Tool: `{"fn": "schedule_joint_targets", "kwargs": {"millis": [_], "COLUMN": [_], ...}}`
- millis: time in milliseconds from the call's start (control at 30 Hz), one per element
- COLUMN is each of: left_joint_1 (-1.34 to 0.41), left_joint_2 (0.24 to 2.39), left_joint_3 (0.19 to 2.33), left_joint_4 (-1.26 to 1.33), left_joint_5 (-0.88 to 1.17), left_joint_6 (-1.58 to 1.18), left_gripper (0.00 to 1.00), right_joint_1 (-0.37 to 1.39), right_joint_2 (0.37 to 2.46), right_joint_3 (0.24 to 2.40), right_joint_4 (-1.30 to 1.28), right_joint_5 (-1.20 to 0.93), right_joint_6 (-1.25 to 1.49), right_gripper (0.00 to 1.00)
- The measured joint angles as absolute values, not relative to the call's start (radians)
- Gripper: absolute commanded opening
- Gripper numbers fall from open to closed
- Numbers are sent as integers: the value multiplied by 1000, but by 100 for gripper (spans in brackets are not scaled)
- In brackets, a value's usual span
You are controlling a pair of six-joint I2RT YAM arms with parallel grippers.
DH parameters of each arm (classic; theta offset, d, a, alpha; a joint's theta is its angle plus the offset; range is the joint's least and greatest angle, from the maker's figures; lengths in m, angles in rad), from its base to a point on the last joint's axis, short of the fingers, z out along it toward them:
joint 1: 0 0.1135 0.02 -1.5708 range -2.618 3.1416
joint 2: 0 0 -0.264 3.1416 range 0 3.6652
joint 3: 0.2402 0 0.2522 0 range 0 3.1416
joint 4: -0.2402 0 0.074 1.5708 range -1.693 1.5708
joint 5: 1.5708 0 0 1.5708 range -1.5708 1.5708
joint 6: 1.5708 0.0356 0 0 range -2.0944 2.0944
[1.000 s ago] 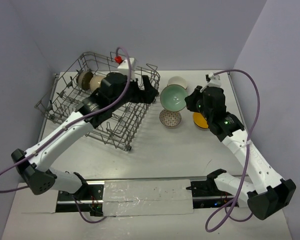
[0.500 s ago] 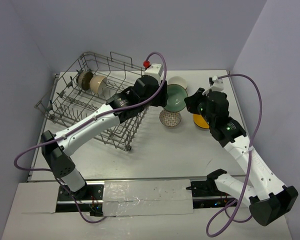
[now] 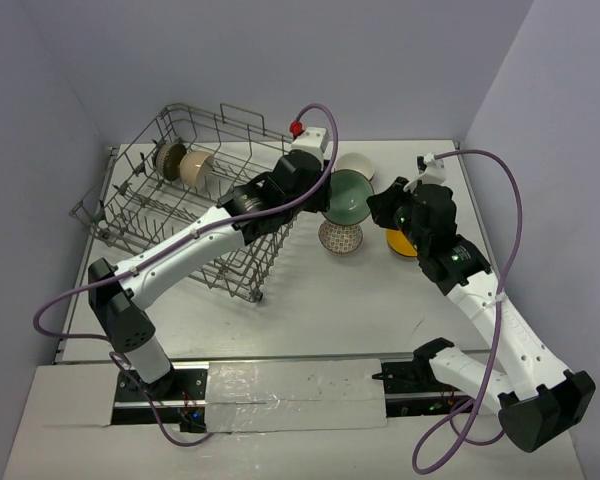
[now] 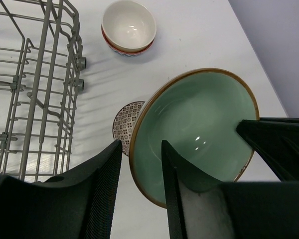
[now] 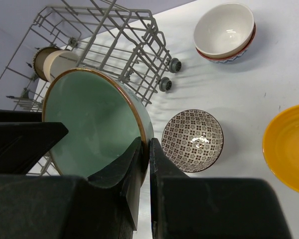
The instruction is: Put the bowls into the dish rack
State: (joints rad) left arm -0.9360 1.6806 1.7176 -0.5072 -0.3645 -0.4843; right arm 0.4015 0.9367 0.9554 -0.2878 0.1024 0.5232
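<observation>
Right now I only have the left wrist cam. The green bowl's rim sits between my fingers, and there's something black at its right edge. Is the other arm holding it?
Observer: Yes. The right gripper is pinched shut on the green bowl, clamping its rim.
Operator: Anything past that black shape?
Observer: A yellow bowl sits on the table, to the right of the patterned bowl.
Operator: Anything in the rack yet?
Observer: A beige bowl and a brown one stand on edge in the far left corner of the rack.
</observation>
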Motion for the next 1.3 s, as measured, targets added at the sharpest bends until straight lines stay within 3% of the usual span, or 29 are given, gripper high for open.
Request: {"fn": "schedule_joint_targets", "kwargs": {"millis": [233, 300, 433, 533, 600, 633, 767, 833, 1033, 1300], "left_joint_1": [-936, -936, -936, -934, -936, -936, -942, -941, -919, -663], "left_joint_2": [1707, 1713, 1715, 1714, 1714, 1714, 1707, 1697, 1574, 1434], "left_joint_3": [1720, 1723, 1723, 1734, 1734, 1734, 1735, 1735, 1699, 1608], "left_joint_4": [-522, -525, -529, -525, -525, -525, -549, -562, -471, -114], "left_joint_5": [-365, -366, -380, -395, -406, -410, -476, -532, -762, -961], "left_joint_6": [-484, -484, -492, -488, -484, -480, -418, -367, -85, 401], "left_gripper": [39, 33, 1, 0, 0, 0, 0, 0, 0, 0], "right_joint_1": [402, 402, 402, 402, 402, 402, 402, 402, 402, 402], "right_joint_2": [936, 936, 934, 931, 930, 930, 919, 902, 862, 833], "right_joint_3": [955, 955, 955, 942, 941, 940, 932, 928, 926, 875], "right_joint_4": [-282, -280, -278, -266, -262, -260, -221, -210, -202, -204], "right_joint_5": [93, 89, 84, 81, 78, 76, 57, 50, 48, 91], "right_joint_6": [527, 528, 527, 535, 534, 534, 530, 527, 495, 460], "right_gripper": [0, 0, 0, 1, 17, 36, 75, 87, 100, 100]}}
